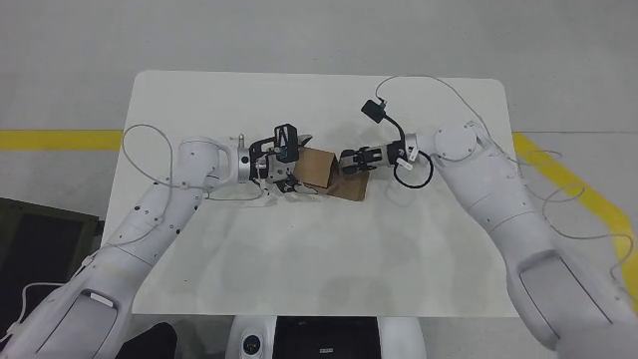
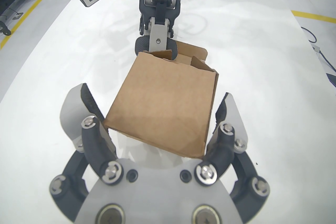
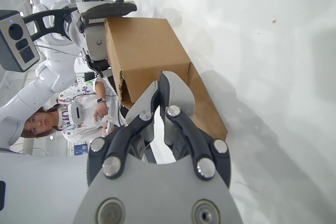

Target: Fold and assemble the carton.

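Since a carton that is only half formed would slide or collapse under a push, it is braced from both ends near the middle of the desk. It is held sideways in the air, well above the desk, as an opened-up sleeve.

The left gripper straddles one end. Its fingers are spread wide with the pads against the carton's two opposite sides, so the body is clamped square and cannot skid away from the other arm.

At the far, open end sits the right gripper. Its fingers are pressed together into one narrow tip at the mouth. From these angles it seems to be pushing an inner panel inward, not pinching it, though the carton's top wall hides the contact. One outer flap hangs open, sticking out clear of the desk just beside that tip. I judge the end closure to be the step in hand and not yet done.

The left arm comes in low from its side with the elbow bent and the wrist laid roughly level along the carton's length. The right arm mirrors it from the opposite side, so the two wrists face each other with the carton between them.
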You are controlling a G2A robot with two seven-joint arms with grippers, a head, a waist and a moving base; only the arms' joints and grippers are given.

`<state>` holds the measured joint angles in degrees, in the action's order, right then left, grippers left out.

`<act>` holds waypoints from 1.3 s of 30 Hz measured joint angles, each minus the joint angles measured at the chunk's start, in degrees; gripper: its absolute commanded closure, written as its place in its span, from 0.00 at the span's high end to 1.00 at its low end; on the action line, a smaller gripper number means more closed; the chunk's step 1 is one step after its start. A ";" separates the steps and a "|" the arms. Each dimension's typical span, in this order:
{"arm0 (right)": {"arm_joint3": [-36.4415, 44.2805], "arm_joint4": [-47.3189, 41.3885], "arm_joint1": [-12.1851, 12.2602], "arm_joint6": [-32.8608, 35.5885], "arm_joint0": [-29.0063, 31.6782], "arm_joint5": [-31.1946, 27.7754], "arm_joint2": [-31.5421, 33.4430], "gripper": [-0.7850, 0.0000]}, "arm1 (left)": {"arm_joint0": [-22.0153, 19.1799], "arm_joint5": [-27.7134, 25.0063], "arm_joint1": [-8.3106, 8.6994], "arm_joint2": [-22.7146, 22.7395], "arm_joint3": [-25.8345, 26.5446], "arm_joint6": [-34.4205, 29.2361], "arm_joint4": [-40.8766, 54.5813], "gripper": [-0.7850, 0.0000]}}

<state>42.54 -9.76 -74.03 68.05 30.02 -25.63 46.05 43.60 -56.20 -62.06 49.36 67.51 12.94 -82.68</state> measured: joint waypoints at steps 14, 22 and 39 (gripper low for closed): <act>19.50 4.95 5.16 0.27 10.46 10.64 7.43 0.00 | 0.64 0.32 -0.01 0.43 0.78 -0.16 -0.60 1.00; 23.95 7.24 6.27 -4.30 13.10 10.72 10.41 0.00 | 0.99 0.58 0.10 1.08 1.03 -0.29 -0.79 1.00; 34.94 8.24 8.45 -7.68 22.88 18.28 15.38 0.00 | 1.91 0.45 0.35 2.56 1.78 -0.48 0.00 1.00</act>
<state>77.48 -1.52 -65.57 60.37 52.90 -7.35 61.43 45.51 -55.75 -61.71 51.92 69.29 12.46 -82.68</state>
